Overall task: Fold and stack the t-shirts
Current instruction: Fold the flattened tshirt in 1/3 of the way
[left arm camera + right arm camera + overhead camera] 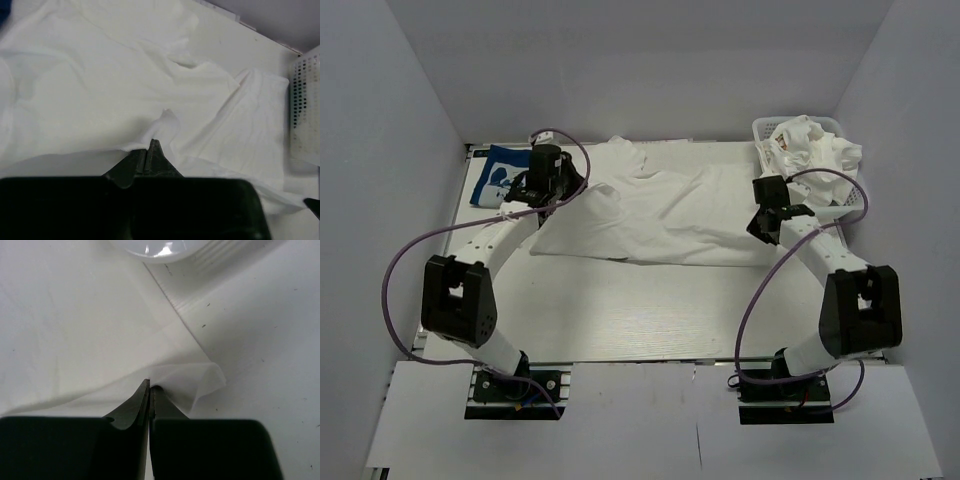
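A large white t-shirt [660, 215] lies spread and rumpled across the far half of the table. My left gripper [552, 190] is shut on its left edge; in the left wrist view the shirt [125, 85] bunches at the closed tips of the left gripper [151, 145]. My right gripper [767, 222] is shut on the shirt's right edge; in the right wrist view a thin fold of the shirt [195, 380] curls over the tips of the right gripper [150, 386]. The navy blue t-shirt [500, 175] with white print lies folded at the far left.
A white perforated basket [848, 200] with crumpled white cloth [815, 150] stands at the far right, next to my right gripper; its wall shows in the left wrist view [306, 110]. White walls close in the table on three sides.
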Available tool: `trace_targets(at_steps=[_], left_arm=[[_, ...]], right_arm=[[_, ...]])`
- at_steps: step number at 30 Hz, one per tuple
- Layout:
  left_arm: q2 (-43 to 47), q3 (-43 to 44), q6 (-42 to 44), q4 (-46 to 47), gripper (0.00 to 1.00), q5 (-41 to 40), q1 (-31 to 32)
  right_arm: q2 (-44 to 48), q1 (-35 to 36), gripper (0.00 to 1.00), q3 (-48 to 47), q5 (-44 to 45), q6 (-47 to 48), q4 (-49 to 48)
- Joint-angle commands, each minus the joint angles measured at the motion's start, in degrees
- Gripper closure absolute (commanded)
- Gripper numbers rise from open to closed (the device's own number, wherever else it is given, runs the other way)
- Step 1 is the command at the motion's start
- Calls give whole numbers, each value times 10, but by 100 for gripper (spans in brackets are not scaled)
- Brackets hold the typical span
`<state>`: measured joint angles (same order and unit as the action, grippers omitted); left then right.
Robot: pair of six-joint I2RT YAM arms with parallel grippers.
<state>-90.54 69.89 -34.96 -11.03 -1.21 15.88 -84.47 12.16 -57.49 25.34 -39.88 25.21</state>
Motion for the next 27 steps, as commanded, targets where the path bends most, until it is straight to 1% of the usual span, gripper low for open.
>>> trace_targets(at_steps=[1,3,4,5,6,7,8,9,11,12,13,14,15,17,18,19,20,21,23,24,25,27], left_arm=[[-31,31,53,70,100,-41,-15],[-59,41,73,91,99,-41,-15],[-94,61,80,91,93,-26,-20],[-114,75,85,91,78,-20,-20],[-135,112,90,81,48,-20,-26],[-180,132,99,70,30,-6,-26],[-202,154,99,43,16,-6,-26],[-223,201,99,23,13,-19,-32],[-260,247,87,-24,11,-47,-38],[-284,285,81,-68,10,-53,-38],[-290,295,81,-83,10,-53,-38],[-290,295,81,-90,4,-47,-44],[-284,282,81,-90,0,-28,-45],[-249,247,75,-73,0,-12,-45],[-233,201,68,-57,0,-6,-45],[-199,173,61,-45,0,-5,-45],[-183,145,53,-35,0,0,-38],[-169,91,53,-11,0,0,-33],[-149,29,40,9,0,5,-33],[-144,14,40,18,0,23,-33],[-144,3,40,27,0,23,-33],[-167,-10,24,27,0,44,-41]], right_arm=[[-32,-16,100,-51,14,13,9],[-62,-19,100,-61,11,13,10],[-76,-22,100,-75,10,16,11],[-93,-25,100,-82,4,16,15],[-106,-25,95,-89,4,14,19],[-113,-26,82,-104,-6,26,21],[-124,-25,56,-108,-12,32,22],[-130,-25,47,-115,-15,34,23],[-124,-21,29,-116,-34,52,21],[-120,-19,28,-112,-40,57,16],[-113,-19,23,-110,-69,64,12],[-106,-18,15,-92,-93,62,-2],[-79,-14,10,-81,-106,64,-23],[-52,-7,10,-48,-122,69,-54],[-40,-6,10,-41,-133,69,-54],[-30,-1,10,-34,-137,71,-59],[-26,2,10,-19,-141,73,-62],[-22,8,10,-4,-155,74,-68],[-25,14,10,19,-165,78,-86],[-28,16,10,27,-172,79,-95],[-45,16,10,25,-175,81,-97],[-71,22,10,21,-180,87,-110]])
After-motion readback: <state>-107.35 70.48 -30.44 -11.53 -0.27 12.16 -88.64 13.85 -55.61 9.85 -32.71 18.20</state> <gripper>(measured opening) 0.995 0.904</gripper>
